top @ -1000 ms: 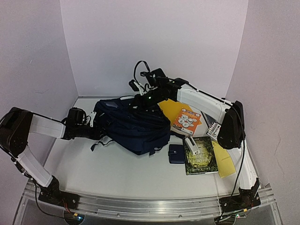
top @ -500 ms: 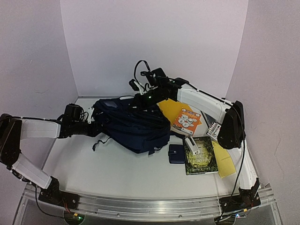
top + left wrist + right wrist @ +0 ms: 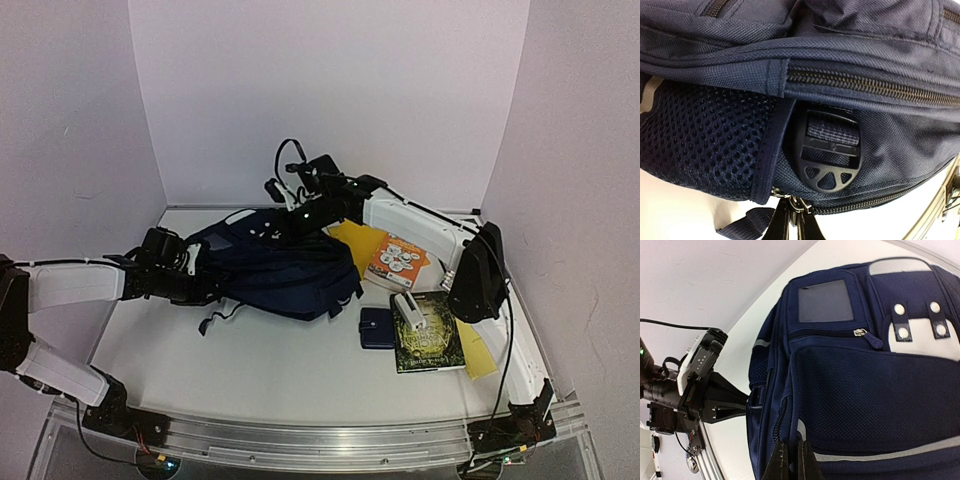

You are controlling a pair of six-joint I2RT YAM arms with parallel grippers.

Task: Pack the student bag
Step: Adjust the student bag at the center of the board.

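At 9 o'clock on the surface, the left gripper is held low against the side of the student bag. Its fingers are drawn together on a zipper pull at the bag's lower zip. Just above that grip a black plastic buckle is tucked behind the bound edge of a mesh pocket. A closed zip is run across the fabric above both.

The bag itself is laid flat near the middle of the surface, slightly toward 11 o'clock, with its front turned upward. On that front a white patch with round studs and a small clear window can be seen (the mesh panel below them is navy as well).

Near the bag's middle the right gripper is set down from above. Its fingers are nearly closed and pinched on a fold of the bag's fabric beside a grey strip.

From 1 to 4 o'clock of the bag, loose things are spread:
- A yellow folder is placed at the bag's right edge.
- An orange-and-white booklet is laid on the folder.
- A small navy wallet is placed just beside a dark book.
- A small white object is found at the book's far left corner.
- A yellow sheet is seen at the book's right edge.
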